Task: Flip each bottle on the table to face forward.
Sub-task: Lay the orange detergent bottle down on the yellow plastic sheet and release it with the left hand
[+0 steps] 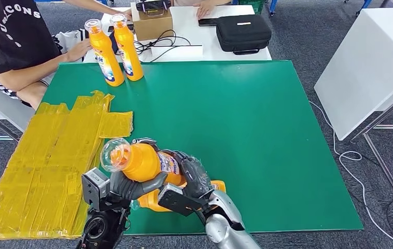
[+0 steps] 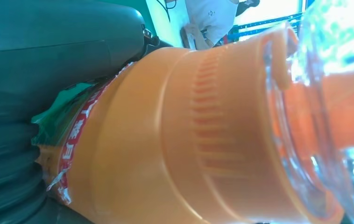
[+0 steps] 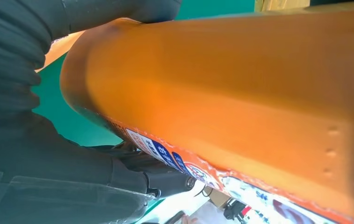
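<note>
Fingers of left hand (image 1: 127,188) & right hand (image 1: 194,179) both wrap one orange bottle (image 1: 148,161), lifted off green table (image 1: 267,135); another lies under them, unturned. Two bottles (image 1: 115,49) stand far beyond, prob done

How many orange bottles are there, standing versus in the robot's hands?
Standing bottles: 2
Held bottle, gripped by left hand and right hand: 1
Total: 4, with the one lying on the table
</note>
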Available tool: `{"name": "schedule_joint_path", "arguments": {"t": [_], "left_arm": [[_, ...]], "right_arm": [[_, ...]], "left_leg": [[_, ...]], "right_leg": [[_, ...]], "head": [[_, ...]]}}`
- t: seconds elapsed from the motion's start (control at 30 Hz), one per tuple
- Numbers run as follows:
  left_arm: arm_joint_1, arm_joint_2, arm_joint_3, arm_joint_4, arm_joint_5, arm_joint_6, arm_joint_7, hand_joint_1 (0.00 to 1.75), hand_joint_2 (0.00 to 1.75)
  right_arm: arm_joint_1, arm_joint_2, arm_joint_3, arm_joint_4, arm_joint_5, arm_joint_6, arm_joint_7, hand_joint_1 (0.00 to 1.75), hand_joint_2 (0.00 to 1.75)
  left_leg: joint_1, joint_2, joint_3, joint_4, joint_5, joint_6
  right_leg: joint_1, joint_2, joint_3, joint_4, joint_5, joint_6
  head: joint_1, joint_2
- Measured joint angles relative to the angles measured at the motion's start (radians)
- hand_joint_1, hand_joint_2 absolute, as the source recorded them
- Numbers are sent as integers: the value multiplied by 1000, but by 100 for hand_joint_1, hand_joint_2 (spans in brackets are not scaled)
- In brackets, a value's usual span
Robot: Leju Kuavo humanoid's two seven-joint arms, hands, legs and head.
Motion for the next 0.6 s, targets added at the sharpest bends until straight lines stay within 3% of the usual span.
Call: {"name": "schedule_joint_path", "arguments": {"t": [0.17,0.3,0.43,0.6], "left_arm": [[2,-1,3,-10,-1,-12,-14,175,175],[2,-1,3,-18,-17,7,-39,175,175],[1,2,8,-36,-60,69,-65,175,175],[-2,15,30,-66,-216,217,-71,175,175]], "right_arm": [[0,0,0,-2,-14,-3,-2,175,175],[3,0,-2,-8,-20,-26,-16,4,175],[26,-10,-7,-38,-14,-89,-38,0,175],[96,-48,-14,-173,-35,-139,-79,0,175]], "left_leg": [[0,0,0,0,0,0],[0,0,0,0,0,0],[0,0,0,0,0,0],[0,0,0,0,0,0]], "right_leg": [[0,0,0,0,0,0],[0,0,0,0,0,0],[0,0,0,0,0,0],[0,0,0,0,0,0]], "head": [[0,0],[0,0],[0,0],[0,0]]}}
